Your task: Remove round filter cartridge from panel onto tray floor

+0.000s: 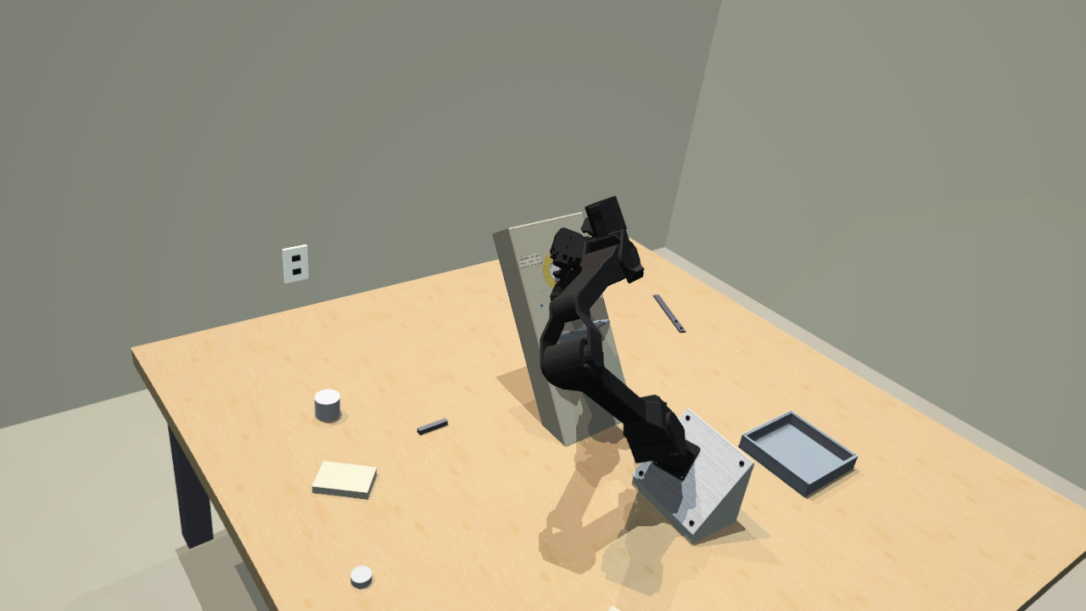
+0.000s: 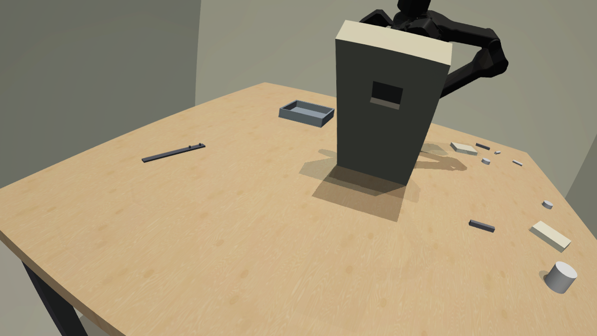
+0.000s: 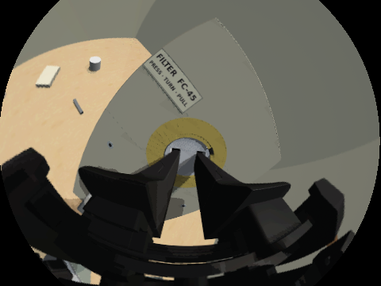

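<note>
The round grey filter cartridge (image 3: 186,144) sits inside the yellow ring (image 3: 186,124) (image 1: 546,273) on the tilted service panel (image 1: 562,395) (image 2: 367,137) (image 3: 246,99). My gripper (image 3: 186,152) is shut on the cartridge, with its two fingertips at the slots on its face. The panel looks turned in the wrist view. A dark notch shows at the right of the cartridge's rim. How deep the cartridge sits is hard to tell. The blue-grey tray (image 1: 831,476) (image 2: 298,116) stands on the table beside the robot mount, with nothing in it.
A pale ledge (image 1: 597,326) juts from the panel below the ring. A dark strip with pegs (image 1: 668,312) (image 2: 173,153) lies beyond the panel. A cylinder (image 1: 327,406) (image 2: 561,277), a cream block (image 1: 344,479) (image 2: 551,235) and a dark bar (image 1: 432,426) (image 2: 481,225) lie off to the other side.
</note>
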Available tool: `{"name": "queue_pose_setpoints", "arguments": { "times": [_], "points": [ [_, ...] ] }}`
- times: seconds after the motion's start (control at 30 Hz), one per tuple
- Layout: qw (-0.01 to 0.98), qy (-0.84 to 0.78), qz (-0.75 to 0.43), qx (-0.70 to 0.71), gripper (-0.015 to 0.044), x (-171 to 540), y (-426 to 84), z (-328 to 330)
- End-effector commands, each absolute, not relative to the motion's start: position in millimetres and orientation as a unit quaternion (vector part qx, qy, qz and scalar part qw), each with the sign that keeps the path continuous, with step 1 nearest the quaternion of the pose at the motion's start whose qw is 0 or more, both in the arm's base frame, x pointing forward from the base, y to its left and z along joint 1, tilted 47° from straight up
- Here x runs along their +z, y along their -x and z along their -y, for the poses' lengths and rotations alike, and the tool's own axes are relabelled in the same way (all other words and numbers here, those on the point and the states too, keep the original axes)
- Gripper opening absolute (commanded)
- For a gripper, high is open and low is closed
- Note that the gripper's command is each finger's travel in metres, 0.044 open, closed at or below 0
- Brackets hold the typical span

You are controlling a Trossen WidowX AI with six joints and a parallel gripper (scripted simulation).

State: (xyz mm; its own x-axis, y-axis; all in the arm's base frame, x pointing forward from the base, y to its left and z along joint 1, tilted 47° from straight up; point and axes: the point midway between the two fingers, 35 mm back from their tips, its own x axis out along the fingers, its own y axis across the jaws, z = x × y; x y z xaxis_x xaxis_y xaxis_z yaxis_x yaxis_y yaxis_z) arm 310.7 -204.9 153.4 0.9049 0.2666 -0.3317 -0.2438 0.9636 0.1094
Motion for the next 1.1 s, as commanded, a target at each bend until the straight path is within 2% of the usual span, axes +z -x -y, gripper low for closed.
{"name": "queue_pose_setpoints", "arguments": {
  "times": [0.0,0.5,0.7,1.07],
  "points": [
    [0.973,0.051,-0.171,0.146,0.0,149.9,-318.6,201.8],
    [0.929,0.293,-0.129,0.184,0.0,149.3,-320.1,201.3],
    [0.946,0.232,-0.141,0.175,0.0,148.9,-321.0,201.1],
    [0.947,0.229,-0.142,0.175,0.0,148.9,-321.0,201.1]
  ]
}}
